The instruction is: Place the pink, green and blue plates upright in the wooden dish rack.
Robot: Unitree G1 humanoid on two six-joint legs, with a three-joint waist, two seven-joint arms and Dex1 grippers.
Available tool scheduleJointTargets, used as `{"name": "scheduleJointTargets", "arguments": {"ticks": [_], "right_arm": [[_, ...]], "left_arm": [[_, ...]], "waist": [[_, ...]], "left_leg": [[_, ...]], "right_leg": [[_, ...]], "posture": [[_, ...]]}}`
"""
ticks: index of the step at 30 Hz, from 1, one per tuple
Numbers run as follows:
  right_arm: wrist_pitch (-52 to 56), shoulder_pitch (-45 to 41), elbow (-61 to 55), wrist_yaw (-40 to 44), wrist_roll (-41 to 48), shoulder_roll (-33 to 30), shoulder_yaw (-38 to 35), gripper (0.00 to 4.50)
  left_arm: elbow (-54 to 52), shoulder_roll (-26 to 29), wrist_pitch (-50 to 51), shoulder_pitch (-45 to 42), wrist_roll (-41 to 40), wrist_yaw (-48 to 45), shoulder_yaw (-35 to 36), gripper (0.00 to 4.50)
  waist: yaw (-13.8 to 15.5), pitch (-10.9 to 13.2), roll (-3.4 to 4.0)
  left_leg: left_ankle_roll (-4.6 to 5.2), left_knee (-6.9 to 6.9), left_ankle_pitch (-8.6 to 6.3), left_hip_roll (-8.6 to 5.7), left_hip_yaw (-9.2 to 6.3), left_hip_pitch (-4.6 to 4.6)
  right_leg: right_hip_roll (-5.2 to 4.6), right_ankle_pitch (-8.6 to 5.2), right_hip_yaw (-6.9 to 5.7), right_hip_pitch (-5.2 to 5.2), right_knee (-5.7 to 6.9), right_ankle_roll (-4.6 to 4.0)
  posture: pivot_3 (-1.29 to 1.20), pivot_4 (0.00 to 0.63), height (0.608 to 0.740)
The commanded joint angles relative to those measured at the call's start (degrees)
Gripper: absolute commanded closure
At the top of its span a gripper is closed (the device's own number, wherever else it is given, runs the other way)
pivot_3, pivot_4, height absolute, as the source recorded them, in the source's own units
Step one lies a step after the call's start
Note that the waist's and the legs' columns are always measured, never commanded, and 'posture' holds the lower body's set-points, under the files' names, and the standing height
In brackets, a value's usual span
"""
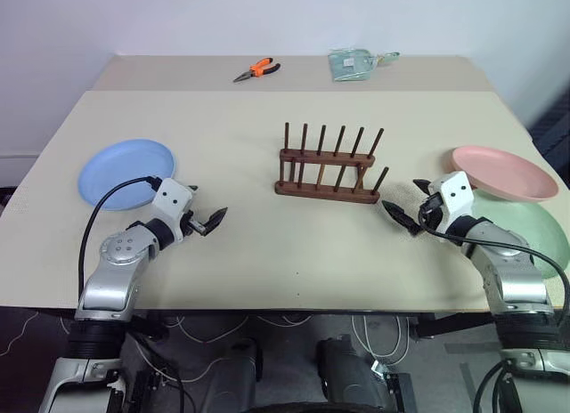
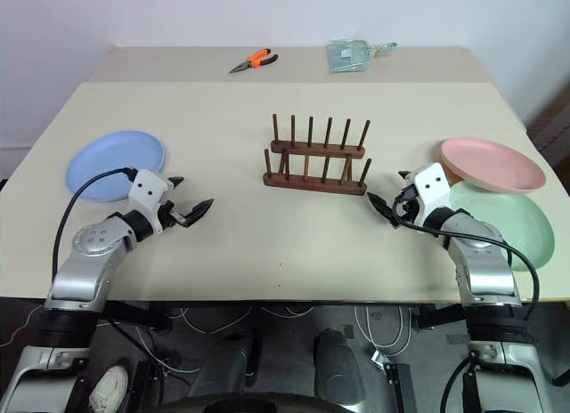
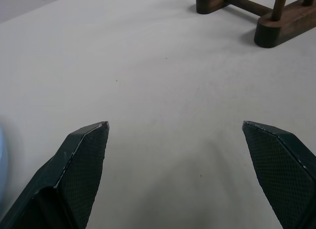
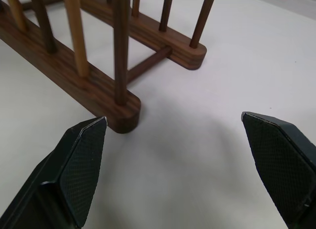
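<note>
Two released hands, left (image 1: 207, 219) and right (image 1: 411, 206), flanking the empty wooden dish rack (image 1: 329, 168), apart.

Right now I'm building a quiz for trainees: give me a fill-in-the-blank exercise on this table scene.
1. The dark brown wooden dish rack holds ____ plates.
2. The round salmon pink plastic plate overlaps the pale mint ____ plate.
3. The round light blue plastic plate lies nearest the ____ gripper.
4. Both the left gripper and the right gripper are ____.

Missing: no; green; left; open
</note>
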Motion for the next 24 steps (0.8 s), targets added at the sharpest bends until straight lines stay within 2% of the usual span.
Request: {"name": "scheduleJointTargets", "arguments": {"ticks": [1, 5, 12, 15, 18, 24], "right_arm": [[-1.1, -2.2, 0.4, 0.6, 0.2, -0.1, -0.5, 0.0], [-0.3, -2.7, -0.1, 1.8, 0.9, -0.2, -0.3, 0.0], [-1.5, -1.6, -2.0, -0.6, -0.6, -0.3, -1.1, 0.0], [-1.0, 0.9, -5.1, -1.9, -0.4, -0.1, -1.7, 0.0], [-0.3, 5.2, -9.8, -3.9, -0.5, 0.2, -2.7, 0.0], [3.0, 13.4, -20.2, -8.2, 0.1, 1.2, -5.5, 0.0]], "left_arm": [[-1.7, -0.1, -0.6, 0.6, 0.4, 0.7, 0.2, 0.06], [-1.2, -0.3, -0.6, 0.2, 0.0, 0.4, 0.1, 0.06], [6.6, -1.1, -1.7, -7.2, -0.7, -5.4, -3.0, 0.06], [15.4, -1.9, -6.0, -13.9, 1.8, -10.3, -7.6, 0.06], [31.7, -5.7, -13.6, -24.6, 5.8, -14.6, -12.7, 0.06], [55.8, -14.5, -21.8, -38.5, 8.5, -16.7, -14.0, 0.06]], "waist": [[0.0, 0.0, 0.0], [0.1, 0.0, 0.0], [0.7, 0.0, 0.0], [1.3, 0.0, 0.0], [1.9, 0.0, -0.01], [1.5, 0.0, -0.04]], "left_leg": [[0.0, 0.0, 0.0, 0.0, 0.0, 0.0], [0.0, 0.0, 0.0, 0.0, 0.0, 0.0], [0.0, 0.04, 0.0, -0.03, 0.0, -0.02], [0.0, 0.05, 0.0, -0.03, 0.0, -0.03], [0.0, 0.08, 0.0, -0.06, 0.01, -0.04], [0.19, 0.23, -0.11, -0.11, 0.01, -0.16]], "right_leg": [[0.0, 0.0, 0.0, 0.0, 0.0, 0.0], [0.0, 0.0, 0.0, 0.01, 0.0, 0.0], [0.0, 0.0, -0.01, 0.02, -0.01, 0.0], [0.01, 0.01, -0.02, 0.01, -0.02, 0.01], [0.0, 0.01, -0.03, 0.03, -0.03, 0.02], [-0.05, 0.05, -0.07, 0.05, -0.11, 0.15]], "posture": [[0.0, 0.15, 0.74], [0.0, 0.15, 0.74], [0.0, 0.15, 0.74], [0.0, 0.15, 0.74], [0.0, 0.15, 0.74], [0.0, 0.15, 0.74]]}}
